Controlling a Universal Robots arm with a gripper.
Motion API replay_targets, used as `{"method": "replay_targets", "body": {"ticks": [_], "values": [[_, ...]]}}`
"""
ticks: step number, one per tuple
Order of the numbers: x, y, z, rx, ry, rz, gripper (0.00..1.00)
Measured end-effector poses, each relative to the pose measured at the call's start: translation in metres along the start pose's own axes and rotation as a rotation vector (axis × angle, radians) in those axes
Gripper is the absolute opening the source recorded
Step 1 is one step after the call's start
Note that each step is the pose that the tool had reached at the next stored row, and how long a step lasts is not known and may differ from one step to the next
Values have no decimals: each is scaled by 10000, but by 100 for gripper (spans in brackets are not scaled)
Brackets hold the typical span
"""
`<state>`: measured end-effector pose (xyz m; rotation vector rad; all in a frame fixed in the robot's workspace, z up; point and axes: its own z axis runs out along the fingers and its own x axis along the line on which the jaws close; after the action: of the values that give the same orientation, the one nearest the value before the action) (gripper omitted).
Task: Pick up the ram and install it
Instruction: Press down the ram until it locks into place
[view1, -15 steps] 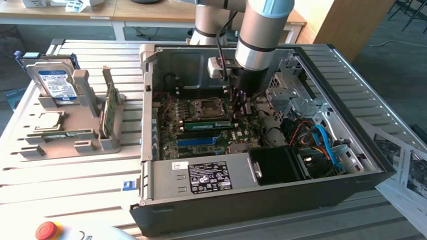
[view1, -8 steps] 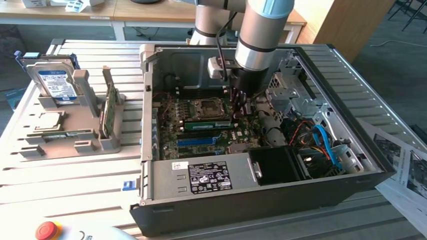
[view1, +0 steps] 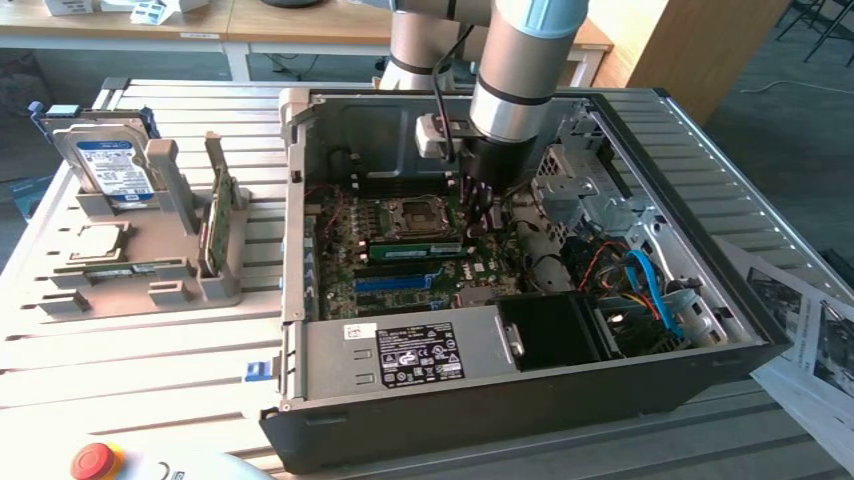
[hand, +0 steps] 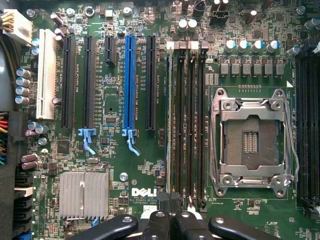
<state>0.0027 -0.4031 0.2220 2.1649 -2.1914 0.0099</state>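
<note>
Fingers (hand: 160, 220) look clamped together with barely a seam between them. I can't see them holding anything. The gripper (hand: 173, 212) hangs low over the near end of the memory slots.

- PC case (view1: 534, 390): black sheet steel, side panel off, sharp folded edges, cables bunched at the exterior view's right. The arm reaches straight down into it.
- Motherboard (hand: 115, 165): matte green laminate, crowded. There's a long blue plastic slot (hand: 129, 80) among black ones and a finned aluminium heatsink (hand: 84, 194).
- Grey fixture (view1: 160, 240): stands outside the case at the exterior view's left. It holds a silver hard drive (view1: 110, 165) upright, plus another thin green board on edge.
- CPU socket (hand: 248, 142): open, with a shiny stamped-steel frame.
- Ram (view1: 414, 250): a thin, rigid green stick that appears to stand in the slot (hand: 169, 125) between the blue slot and the socket. I can't tell if it is fully seated.

My take on seating it:
- Push straight down along the slot line, with no sideways load. The board is stiff along its edge but will flex or crack if tilted.
- Load both ends evenly.
- The white end latches (hand: 170, 46) should snap in.
- Keep clear of the capacitors.
</note>
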Motion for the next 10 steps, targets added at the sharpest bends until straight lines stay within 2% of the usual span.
{"method": "replay_targets", "body": {"ticks": [10], "values": [[4,3,-76,-1,-1,0,11]]}}
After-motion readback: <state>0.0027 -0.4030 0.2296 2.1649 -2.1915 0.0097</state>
